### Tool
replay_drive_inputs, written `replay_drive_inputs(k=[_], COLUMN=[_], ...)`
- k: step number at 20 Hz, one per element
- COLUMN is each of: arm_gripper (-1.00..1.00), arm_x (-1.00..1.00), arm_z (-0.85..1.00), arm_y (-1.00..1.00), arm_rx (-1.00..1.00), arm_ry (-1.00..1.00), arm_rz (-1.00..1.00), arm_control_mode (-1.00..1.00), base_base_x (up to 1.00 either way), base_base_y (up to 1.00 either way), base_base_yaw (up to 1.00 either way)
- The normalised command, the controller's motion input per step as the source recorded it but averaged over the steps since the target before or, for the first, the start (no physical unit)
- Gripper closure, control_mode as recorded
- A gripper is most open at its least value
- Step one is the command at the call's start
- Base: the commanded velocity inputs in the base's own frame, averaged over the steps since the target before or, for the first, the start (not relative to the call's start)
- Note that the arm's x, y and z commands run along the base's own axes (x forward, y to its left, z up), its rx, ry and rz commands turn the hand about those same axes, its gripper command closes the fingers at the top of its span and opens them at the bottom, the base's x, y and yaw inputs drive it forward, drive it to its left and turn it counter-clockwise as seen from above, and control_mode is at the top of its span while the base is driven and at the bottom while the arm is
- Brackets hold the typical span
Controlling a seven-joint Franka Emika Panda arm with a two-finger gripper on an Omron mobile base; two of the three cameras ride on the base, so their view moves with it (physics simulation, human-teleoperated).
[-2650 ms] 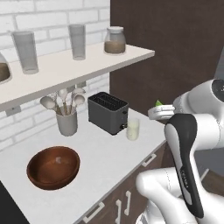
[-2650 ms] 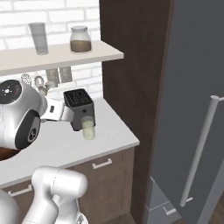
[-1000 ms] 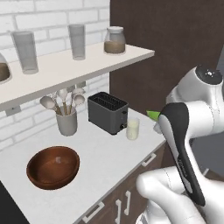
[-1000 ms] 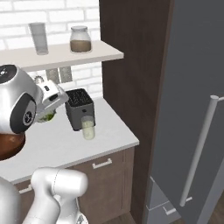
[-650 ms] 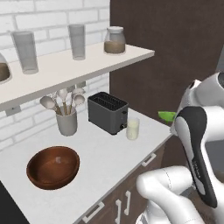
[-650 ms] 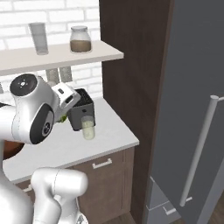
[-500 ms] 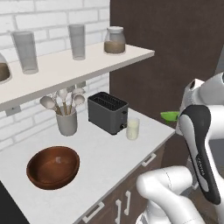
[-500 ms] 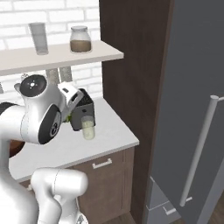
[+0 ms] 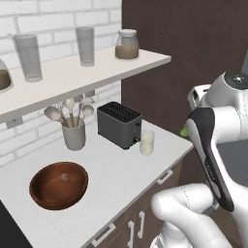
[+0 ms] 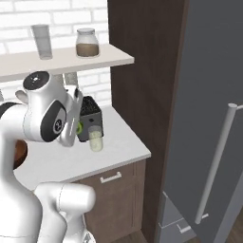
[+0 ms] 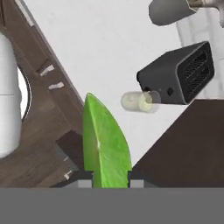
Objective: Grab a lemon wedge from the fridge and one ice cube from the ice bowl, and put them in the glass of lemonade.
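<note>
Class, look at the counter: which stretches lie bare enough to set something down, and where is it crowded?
Bare: the white counter front, between the ice bowl and the glass of lemonade. Crowded: the back, where the utensil cup, the toaster and the glass stand close.

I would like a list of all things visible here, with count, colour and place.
lemon wedge: 1, green, between the gripper fingers
lemonade glass: 1, pale yellow, counter, beside toaster
bowl: 1, red-brown, counter, left
ice cube: 1, pale, in bowl
toaster: 1, black, counter
utensil cup: 1, grey, left of toaster
tall glasses: 2, clear grey, shelf
jars: 2, brown contents, shelf
fridge: 1, grey, right
gripper: 1, dark, shut on wedge
</note>
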Motion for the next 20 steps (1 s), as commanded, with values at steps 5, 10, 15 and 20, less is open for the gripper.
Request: replay_drive_inputs(k=[5, 10, 15, 20], arm_gripper=[1.00, 1.00, 1.00, 1.00], arm_x=[0.12, 0.02, 0.01, 0.11], arm_z=[-0.18, -0.28, -0.20, -0.09], arm_y=[0.00, -0.05, -0.08, 0.04], arm_rx=[-0.53, -0.48, -0.40, -0.39], arm_ry=[0.00, -0.14, -0.23, -0.13], arm_rz=[0.33, 0.36, 0.40, 0.30], arm_control_mode=[-1.00, -1.00, -1.00, -1.00], base_base_x=[0.00, 0.00, 0.00, 0.00], base_base_y=[0.00, 0.00, 0.00, 0.00], base_base_yaw=[0.00, 0.00, 0.00, 0.00])
